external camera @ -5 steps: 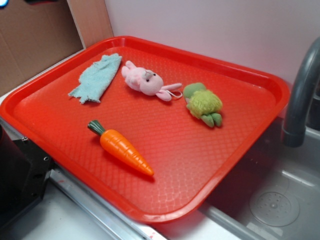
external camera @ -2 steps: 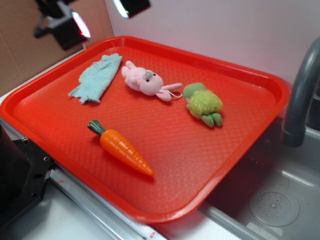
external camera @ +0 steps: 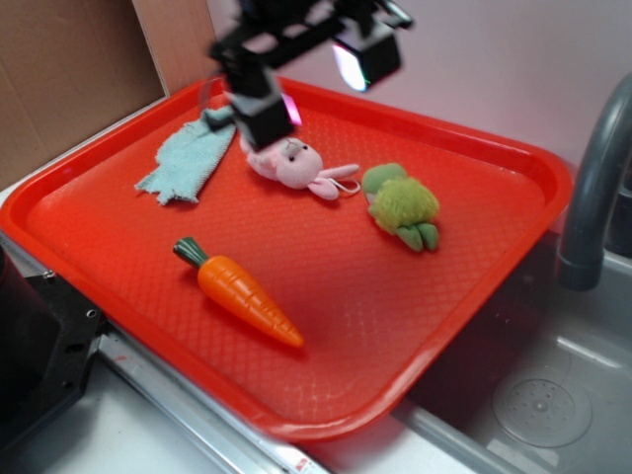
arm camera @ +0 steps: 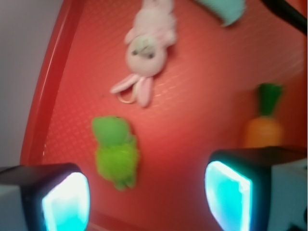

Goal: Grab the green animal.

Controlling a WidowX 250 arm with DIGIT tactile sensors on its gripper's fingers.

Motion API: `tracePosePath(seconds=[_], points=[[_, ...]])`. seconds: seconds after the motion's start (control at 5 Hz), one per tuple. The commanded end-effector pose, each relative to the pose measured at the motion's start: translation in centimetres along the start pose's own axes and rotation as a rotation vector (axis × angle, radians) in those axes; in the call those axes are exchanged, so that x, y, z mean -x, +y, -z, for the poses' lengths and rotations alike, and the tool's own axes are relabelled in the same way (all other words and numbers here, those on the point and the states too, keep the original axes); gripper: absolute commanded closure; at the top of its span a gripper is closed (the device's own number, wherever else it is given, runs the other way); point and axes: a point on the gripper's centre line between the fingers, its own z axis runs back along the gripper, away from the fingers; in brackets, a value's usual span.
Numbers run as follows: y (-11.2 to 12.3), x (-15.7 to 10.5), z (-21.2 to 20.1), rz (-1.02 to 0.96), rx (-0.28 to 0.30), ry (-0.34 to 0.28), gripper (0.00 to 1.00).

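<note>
The green animal [external camera: 401,205], a fuzzy yellow-green plush turtle with darker head and legs, lies on the red tray [external camera: 513,183] right of centre. My gripper [external camera: 311,84] hangs open and empty above the tray's far side, over the pink plush bunny [external camera: 289,163], up and left of the turtle. In the wrist view the turtle [arm camera: 116,153] lies below and between the wide-apart fingers, nearer the left fingertip [arm camera: 65,202], well clear of both. The gripper [arm camera: 147,202] holds nothing.
An orange plastic carrot [external camera: 247,294] lies at the tray's front left, also in the wrist view [arm camera: 263,126]. A light-blue cloth [external camera: 193,156] lies at the far left. A grey faucet [external camera: 597,188] and a sink [external camera: 543,405] are at the right. Cardboard stands at the back left.
The gripper came in from the upper left and has moved right and down, from off the tray's far corner to above the pink bunny. The objects on the tray have not moved.
</note>
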Motion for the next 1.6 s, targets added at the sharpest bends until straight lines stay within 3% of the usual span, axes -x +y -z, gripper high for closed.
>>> tracePosePath(seconds=[0.0,0.4,0.6,0.8,1.0,1.4], points=[[-4.5,0.2,4.7,0.039,-0.019,-0.027,0.0],[-2.9,0.2,8.9,0.086,-0.103,-0.073,0.0],[-2.9,-0.1,9.2,0.078,-0.105,-0.064,1.0],[-2.9,0.4,7.0,0.125,-0.073,-0.03,1.0],[-2.5,0.6,2.9,0.356,-0.059,0.058,1.0],[-0.4,-1.3,-4.6,0.847,-0.115,0.156,1.0]])
